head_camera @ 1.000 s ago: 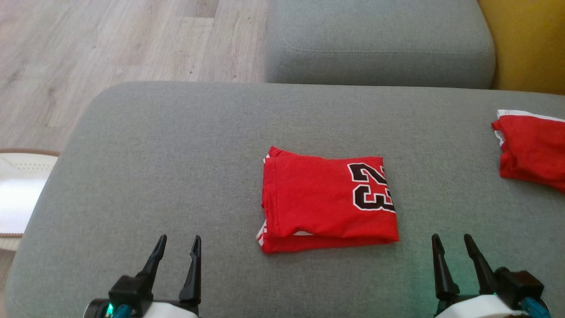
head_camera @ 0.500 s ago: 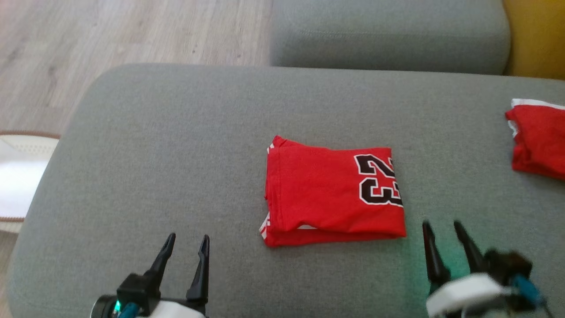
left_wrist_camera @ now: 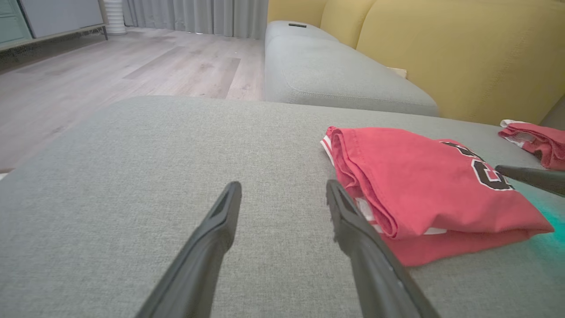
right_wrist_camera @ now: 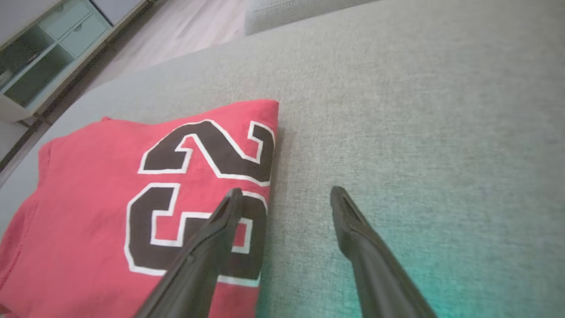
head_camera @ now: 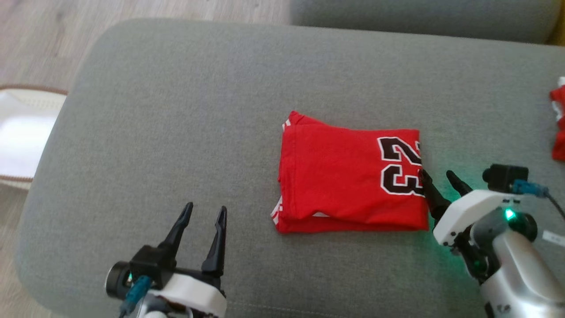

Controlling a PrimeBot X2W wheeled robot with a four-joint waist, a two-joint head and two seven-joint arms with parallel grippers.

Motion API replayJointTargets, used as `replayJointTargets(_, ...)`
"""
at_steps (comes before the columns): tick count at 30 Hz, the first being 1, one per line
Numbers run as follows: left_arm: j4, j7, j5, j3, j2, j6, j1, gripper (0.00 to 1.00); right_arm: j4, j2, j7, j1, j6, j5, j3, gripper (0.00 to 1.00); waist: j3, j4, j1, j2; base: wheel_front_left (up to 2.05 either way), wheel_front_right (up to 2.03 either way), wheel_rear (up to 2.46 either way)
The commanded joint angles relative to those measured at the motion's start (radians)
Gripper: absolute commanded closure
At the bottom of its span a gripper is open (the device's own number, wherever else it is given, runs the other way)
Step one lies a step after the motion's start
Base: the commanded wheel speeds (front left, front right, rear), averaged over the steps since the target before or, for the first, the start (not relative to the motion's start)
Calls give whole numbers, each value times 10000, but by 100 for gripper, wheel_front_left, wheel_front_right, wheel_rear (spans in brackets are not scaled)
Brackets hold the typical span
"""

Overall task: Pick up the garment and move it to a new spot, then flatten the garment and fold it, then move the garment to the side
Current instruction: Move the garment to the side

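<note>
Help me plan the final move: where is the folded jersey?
In the head view the folded red jersey lies right of centre on the grey cushion, its numbered edge beside the right hand.

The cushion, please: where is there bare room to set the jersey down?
Widest patch: between the jersey and the cushion's left edge, ahead of the left gripper. Another band lies beyond the jersey. Crowded on the right: the right gripper at the jersey's edge, another red garment beyond.

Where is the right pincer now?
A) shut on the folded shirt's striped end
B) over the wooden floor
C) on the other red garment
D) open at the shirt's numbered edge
D: the right pincer stands open beside the folded shirt, at its numbered edge.
</note>
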Motion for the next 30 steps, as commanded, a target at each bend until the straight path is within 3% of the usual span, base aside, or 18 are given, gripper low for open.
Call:
replayJointTargets(1,-342,-122,-43,244,-32,72,-479,0,-235,-166,44,-362,67,81,236,0,145,104,0,0,0,0,0)
replayJointTargets(4,-339,-122,-103,149,-32,102,-611,0,-139,-327,407,-432,67,213,542,2,313,203,0,0,0,0,0)
replayJointTargets(5,-337,-122,-117,137,-32,109,-646,0,-123,-336,535,-412,67,276,628,8,367,227,0,0,0,0,0)
replayJointTargets(7,-346,-122,-137,135,-32,126,-706,0,-174,-356,787,-345,67,400,834,51,461,242,0,0,0,0,0)
replayJointTargets(8,-358,-122,-144,139,-32,138,-736,0,-231,-361,879,-318,67,474,912,66,501,235,0,0,0,0,0)
replayJointTargets(9,-372,-122,-152,144,-32,158,-759,0,-288,-361,960,-299,67,543,945,96,549,218,0,0,0,0,0)
replayJointTargets(10,-387,-122,-158,144,-32,178,-781,0,-357,-382,1004,-297,67,576,972,100,592,197,0,0,0,0,0)
replayJointTargets(18,-772,-122,-197,109,-32,194,-1081,0,-853,-812,796,-981,67,311,489,100,1194,-372,0,0,0,0,0)
replayJointTargets(30,-1788,-122,133,-63,-32,-57,-2335,0,-2047,-2233,1368,-3380,67,-606,-1353,100,2798,-1706,0,0,0,0,0)
